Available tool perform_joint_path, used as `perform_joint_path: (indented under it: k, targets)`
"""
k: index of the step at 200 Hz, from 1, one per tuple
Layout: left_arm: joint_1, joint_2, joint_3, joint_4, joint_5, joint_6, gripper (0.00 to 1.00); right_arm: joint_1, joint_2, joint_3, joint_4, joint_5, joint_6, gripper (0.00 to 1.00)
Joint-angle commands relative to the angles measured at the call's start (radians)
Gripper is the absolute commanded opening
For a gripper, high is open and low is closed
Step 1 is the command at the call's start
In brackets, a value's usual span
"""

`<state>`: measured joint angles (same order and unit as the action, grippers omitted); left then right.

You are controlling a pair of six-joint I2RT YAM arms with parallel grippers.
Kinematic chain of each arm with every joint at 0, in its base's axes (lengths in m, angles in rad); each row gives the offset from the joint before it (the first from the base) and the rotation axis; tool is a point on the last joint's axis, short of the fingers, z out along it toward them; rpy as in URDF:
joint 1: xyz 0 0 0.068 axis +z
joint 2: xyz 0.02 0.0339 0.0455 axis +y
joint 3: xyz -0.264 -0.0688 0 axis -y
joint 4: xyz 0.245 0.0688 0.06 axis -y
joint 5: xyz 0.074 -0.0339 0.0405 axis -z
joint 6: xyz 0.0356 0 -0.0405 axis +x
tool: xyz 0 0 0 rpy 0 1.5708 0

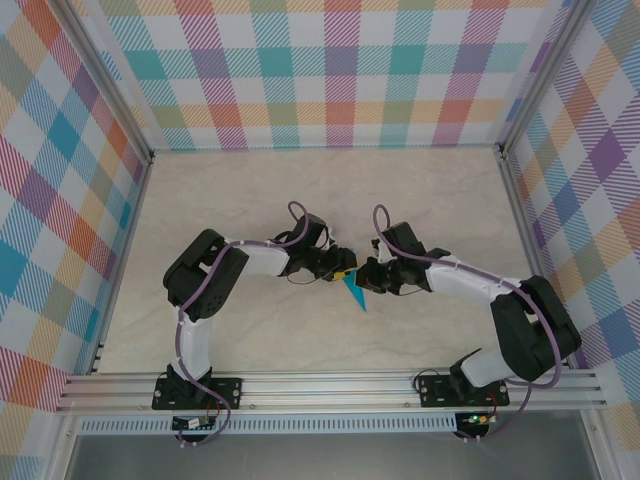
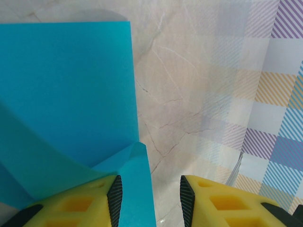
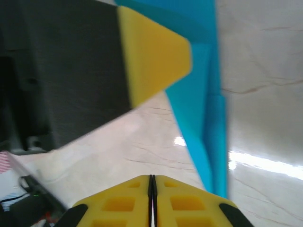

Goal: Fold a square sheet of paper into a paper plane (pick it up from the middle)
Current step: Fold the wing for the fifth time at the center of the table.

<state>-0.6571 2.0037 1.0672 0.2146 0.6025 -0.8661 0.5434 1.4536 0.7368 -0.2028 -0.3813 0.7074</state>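
While the left gripper (image 2: 151,189) holds its yellow fingers apart, a flap of the creased, folded teal-blue sheet of paper (image 2: 66,85) sits in the gap, up against one finger! Over to the right gripper (image 3: 151,182): fingers pressed together, nothing between them, the paper standing just beside it. Both grippers meet mid-way across the pale marbled counter (image 1: 250,200), paper between them.

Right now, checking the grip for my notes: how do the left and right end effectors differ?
The left end effector has its jaws apart, with a fold of the teal paper between them; the right end effector has its jaws pressed together, nothing between. Both are yellow-tipped.
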Motion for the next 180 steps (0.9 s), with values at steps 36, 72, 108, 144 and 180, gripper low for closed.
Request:
perform_joint_path:
  k: [36, 72, 108, 144, 180]
  targets:
    - [-0.005, 0.057, 0.001, -0.109, -0.026, 0.018, 0.40, 0.002, 0.136, -0.022, 0.187, -0.142, 0.074, 0.07]
    - [-0.005, 0.058, 0.001, -0.109, -0.026, 0.018, 0.40, -0.004, 0.188, -0.022, 0.173, -0.103, 0.063, 0.06]
    - [-0.004, 0.056, 0.010, -0.112, -0.022, 0.027, 0.40, -0.024, 0.237, -0.049, 0.157, -0.087, 0.056, 0.06]
    - [-0.001, 0.042, 0.049, -0.150, -0.012, 0.071, 0.41, -0.062, 0.232, -0.141, 0.246, -0.107, 0.091, 0.06]
    - [0.005, 0.046, 0.101, -0.228, -0.015, 0.124, 0.41, -0.090, 0.223, -0.183, 0.320, -0.161, 0.114, 0.06]
